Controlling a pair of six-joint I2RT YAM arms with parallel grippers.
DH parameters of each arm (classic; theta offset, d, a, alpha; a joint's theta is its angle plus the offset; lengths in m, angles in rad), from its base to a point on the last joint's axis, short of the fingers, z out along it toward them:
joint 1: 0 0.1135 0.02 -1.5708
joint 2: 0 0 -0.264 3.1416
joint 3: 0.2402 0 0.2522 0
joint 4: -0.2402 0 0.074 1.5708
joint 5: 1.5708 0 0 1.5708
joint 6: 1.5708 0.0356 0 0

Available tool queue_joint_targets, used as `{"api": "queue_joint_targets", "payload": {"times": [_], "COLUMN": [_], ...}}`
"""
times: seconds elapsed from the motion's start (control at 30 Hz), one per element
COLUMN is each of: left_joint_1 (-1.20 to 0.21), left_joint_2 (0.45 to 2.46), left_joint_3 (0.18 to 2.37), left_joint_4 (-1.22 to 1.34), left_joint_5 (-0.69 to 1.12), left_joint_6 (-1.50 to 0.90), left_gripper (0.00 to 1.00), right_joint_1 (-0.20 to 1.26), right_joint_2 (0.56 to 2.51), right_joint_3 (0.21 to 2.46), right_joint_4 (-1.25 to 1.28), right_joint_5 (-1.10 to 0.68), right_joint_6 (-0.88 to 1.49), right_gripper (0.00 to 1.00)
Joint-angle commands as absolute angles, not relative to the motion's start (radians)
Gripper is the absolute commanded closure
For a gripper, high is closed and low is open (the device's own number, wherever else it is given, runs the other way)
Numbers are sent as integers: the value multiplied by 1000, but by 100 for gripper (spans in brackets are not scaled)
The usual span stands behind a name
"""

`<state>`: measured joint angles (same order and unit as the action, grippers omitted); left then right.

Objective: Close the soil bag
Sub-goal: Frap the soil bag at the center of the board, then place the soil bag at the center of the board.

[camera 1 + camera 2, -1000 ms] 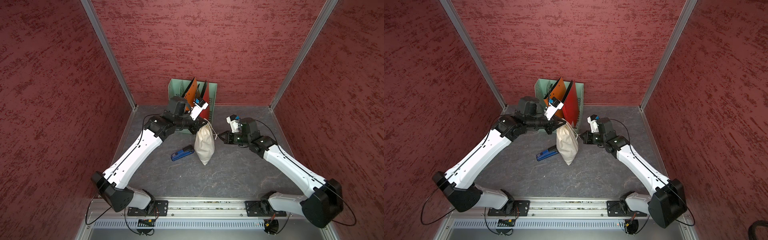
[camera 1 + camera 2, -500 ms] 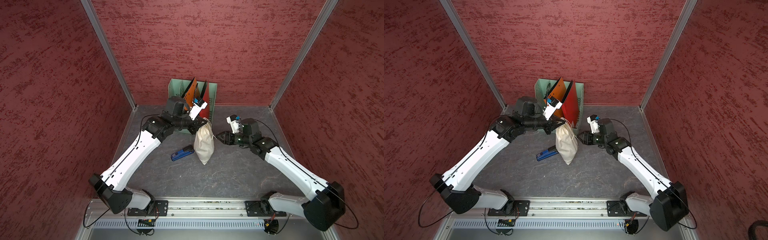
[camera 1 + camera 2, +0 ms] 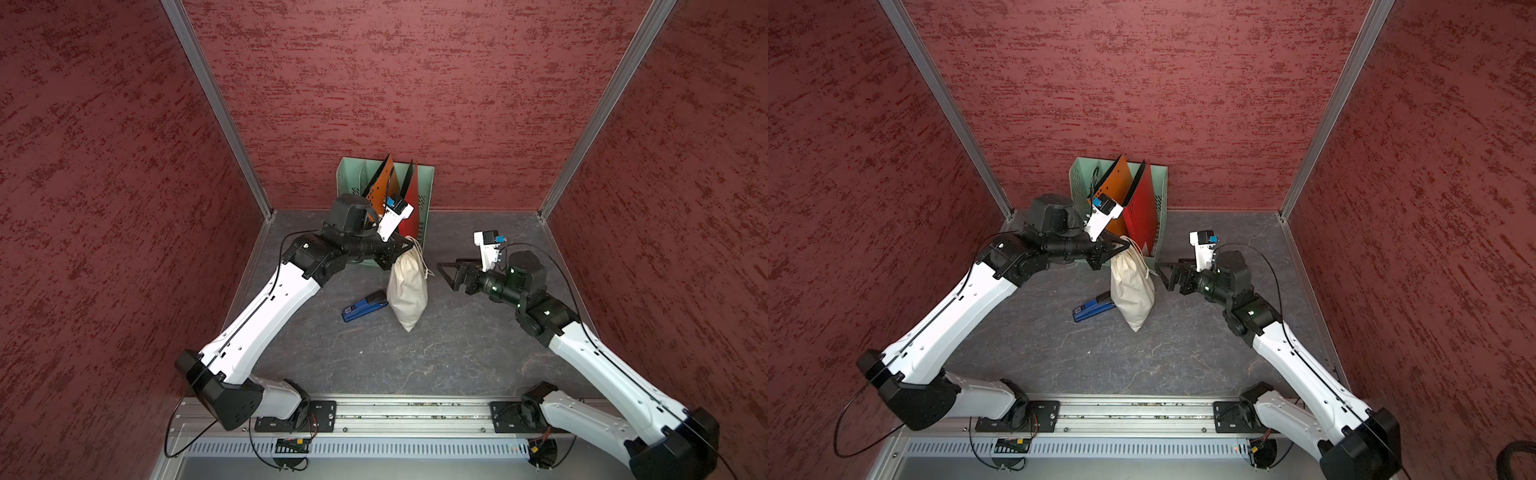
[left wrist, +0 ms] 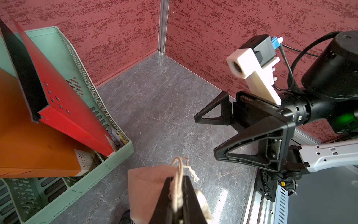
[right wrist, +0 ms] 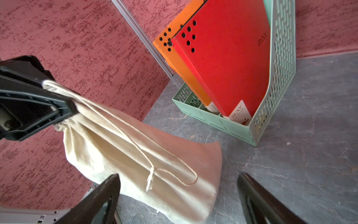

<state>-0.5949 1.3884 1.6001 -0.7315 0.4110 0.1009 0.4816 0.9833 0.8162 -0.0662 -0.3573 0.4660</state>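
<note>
Grey marbled tabletop (image 3: 415,365), red walls (image 3: 415,83) all round. L gripper (image 4: 177,194): fingers pressed together, pinching the soil bag (image 3: 407,286) at its gathered neck w/ cord caught between them. Bag hangs below that pinch, low corner at or just off the tabletop, can't tell which. R gripper (image 3: 444,274): fingers spread wide, holding nothing, just beside the bag, not touching. Loose cord loop (image 5: 152,170) w/ its knot lies down the bag face turned toward my R fingers. Beyond the L fingers: green file rack (image 5: 280,77) w/ red folder (image 5: 222,67) & orange folder (image 5: 183,67). Risks, as I judge: R fingers shut on cloth + cord together, so a pull drags the whole bag instead of cinching; thin pinch lets the neck slip; a swing knocks the rack. R wrist cam shows loop & knot plainly; top views give only a faint thread. L wrist cam shows cord running between my L fingers. Both top views show blue stapler (image 3: 365,306) beside the bag, on the side away from R fingers; R wrist cam misses it.
</note>
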Motion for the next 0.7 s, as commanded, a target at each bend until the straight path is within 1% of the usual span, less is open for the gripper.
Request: {"api": "queue_joint_targets", "payload": {"times": [0.0,0.17,0.3,0.37,0.57,0.67], "left_joint_1": [-592,-591,-585,-580,-572,-570], "left_joint_2": [1345,1338,1353,1376,1411,1426], "left_joint_3": [1606,1617,1650,1687,1759,1792], "left_joint_4": [-612,-597,-598,-620,-643,-652], "left_joint_5": [427,425,438,462,555,603], "left_joint_6": [59,-2,-82,-123,-179,-199], "left_gripper": [100,100,100,100,100,100], "right_joint_1": [486,486,486,486,486,486], "right_joint_2": [947,901,895,895,927,945], "right_joint_3": [784,778,829,868,981,1013], "right_joint_4": [10,14,-45,-92,-237,-265], "right_joint_5": [-332,-351,-400,-457,-508,-518], "right_joint_6": [436,393,321,242,79,27], "right_gripper": [2,2,1,1,2,1]}}
